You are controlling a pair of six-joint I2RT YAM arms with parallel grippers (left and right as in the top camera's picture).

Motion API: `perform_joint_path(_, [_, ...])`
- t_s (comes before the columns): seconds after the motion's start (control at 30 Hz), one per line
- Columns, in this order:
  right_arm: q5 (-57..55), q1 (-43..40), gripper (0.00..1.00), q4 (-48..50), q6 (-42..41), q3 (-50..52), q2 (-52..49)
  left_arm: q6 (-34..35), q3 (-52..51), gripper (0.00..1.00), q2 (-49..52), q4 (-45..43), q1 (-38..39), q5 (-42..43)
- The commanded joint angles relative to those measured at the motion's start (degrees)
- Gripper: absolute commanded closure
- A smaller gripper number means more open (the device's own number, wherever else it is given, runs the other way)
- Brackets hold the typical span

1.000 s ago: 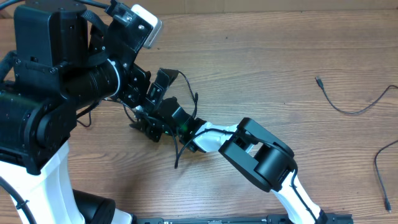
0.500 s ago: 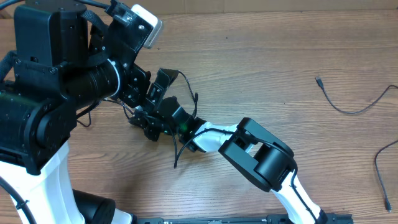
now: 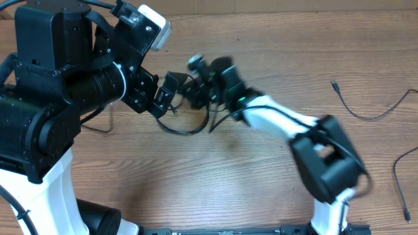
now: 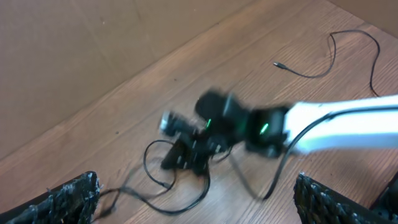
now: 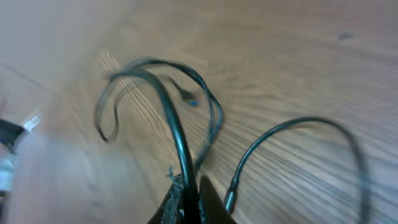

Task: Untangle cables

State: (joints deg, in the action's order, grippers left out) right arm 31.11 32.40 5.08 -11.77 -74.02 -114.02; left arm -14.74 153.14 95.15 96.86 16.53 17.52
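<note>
Right arm [image 3: 281, 121] swung across wooden table [image 3: 261, 59], right fingers [image 5: 211, 205] clamped on cables [image 5: 177, 134], left fingers [image 4: 68, 199] apart

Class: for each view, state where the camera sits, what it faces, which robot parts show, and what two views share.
Overhead: above the table, facing down; left arm and right arm show.
Left wrist: on the left arm, facing across the table at the right gripper; own open fingers at bottom corners.
Right wrist: low, looking along its shut fingers at the tangled cable.
Shared: overhead and left wrist both show the loose cable.
</note>
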Motion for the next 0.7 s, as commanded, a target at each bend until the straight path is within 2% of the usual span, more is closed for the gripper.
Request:
perform_joint_path(0.0, [3.7, -1.5, 0.96, -5.0, -1.5, -1.1, 8.0, 1.0, 0.3, 0.00, 0.1, -0.1, 0.2, -0.1])
perform_joint_path(0.23, [1.7, -3.7, 0.96, -14.7, -2.0, -1.1, 19.2, 1.0, 0.3, 0.00, 0.1, -0.1, 0.2, -0.1])
perform_joint_path(0.43, [-12.7, -5.2, 0.96, -20.9, -4.8, -1.1, 29.4, 1.0, 0.3, 0.00, 0.1, -0.1, 0.2, -0.1])
perform_joint_path(0.67, [-20.6, -9.8, 0.96, -29.2, -4.8, -1.1, 37.9, 1.0, 0.3, 0.00, 0.1, -0.1, 0.2, -0.1])
